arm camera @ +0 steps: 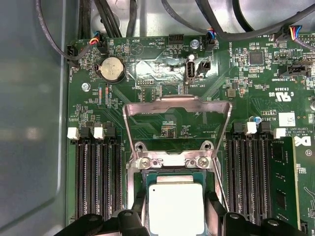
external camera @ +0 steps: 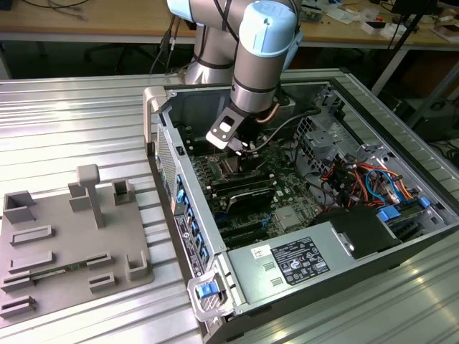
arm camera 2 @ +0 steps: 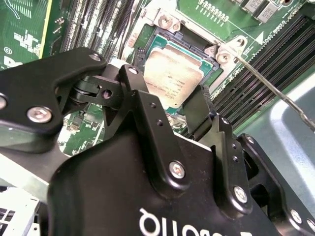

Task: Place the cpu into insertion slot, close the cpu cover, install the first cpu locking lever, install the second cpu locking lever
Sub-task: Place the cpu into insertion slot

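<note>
Inspection of the open computer case (external camera: 166,136), a sheet-metal box lying on a ribbed metal table (external camera: 72,122). My arm reaches down into it, and my pincer (external camera: 244,150) is low over the green motherboard (arm camera: 162,73) on the case floor.

Insertion slot (arm camera: 175,179): a square dark socket with a silver frame. The cpu (arm camera: 175,209) lies level within its rim. The chip is flat and square, with a matt silver-grey metal top.

My pincer (arm camera: 177,201) is clamped on the cpu. Its black fingers (arm camera: 141,209) are closed against two opposite edges of the chip, as both wrist views show.

The cpu cover (arm camera: 177,104), a thin bright steel frame with a large cut-out, stands raised on its hinge beyond the slot.

A thin wire cpu locking lever (arm camera 2: 268,81) runs out from the socket's corner.

Long black memory slots (arm camera: 96,182) flank the socket on both sides.

A grey moulded fixture tray (external camera: 72,244) lies on the table at the exterior view's left, well apart from the case.
</note>
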Available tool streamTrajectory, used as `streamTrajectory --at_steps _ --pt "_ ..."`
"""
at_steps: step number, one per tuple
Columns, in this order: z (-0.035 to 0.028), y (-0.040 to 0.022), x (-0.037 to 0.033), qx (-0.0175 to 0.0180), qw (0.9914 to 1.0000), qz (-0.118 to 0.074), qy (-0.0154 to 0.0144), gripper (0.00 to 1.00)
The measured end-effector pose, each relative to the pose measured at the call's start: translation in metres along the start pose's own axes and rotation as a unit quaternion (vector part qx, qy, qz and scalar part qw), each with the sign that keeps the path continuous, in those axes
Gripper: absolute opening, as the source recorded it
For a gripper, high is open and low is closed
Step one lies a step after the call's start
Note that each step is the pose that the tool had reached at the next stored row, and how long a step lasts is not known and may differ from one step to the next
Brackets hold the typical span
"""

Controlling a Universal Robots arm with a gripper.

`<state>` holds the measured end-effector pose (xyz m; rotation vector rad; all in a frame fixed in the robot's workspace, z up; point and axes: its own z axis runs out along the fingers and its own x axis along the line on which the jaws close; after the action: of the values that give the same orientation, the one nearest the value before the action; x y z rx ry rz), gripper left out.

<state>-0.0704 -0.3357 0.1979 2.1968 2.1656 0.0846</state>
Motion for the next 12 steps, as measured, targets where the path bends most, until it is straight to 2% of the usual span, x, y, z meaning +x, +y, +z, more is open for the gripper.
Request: streamTrajectory --at_steps 6,12 --pt "0.0004 0.0006 0.0 0.0001 0.99985 0.017 -0.0007 0.56" --pt "0.0006 0.0028 0.0 -0.0001 0.99981 0.019 -0.0009 0.56"
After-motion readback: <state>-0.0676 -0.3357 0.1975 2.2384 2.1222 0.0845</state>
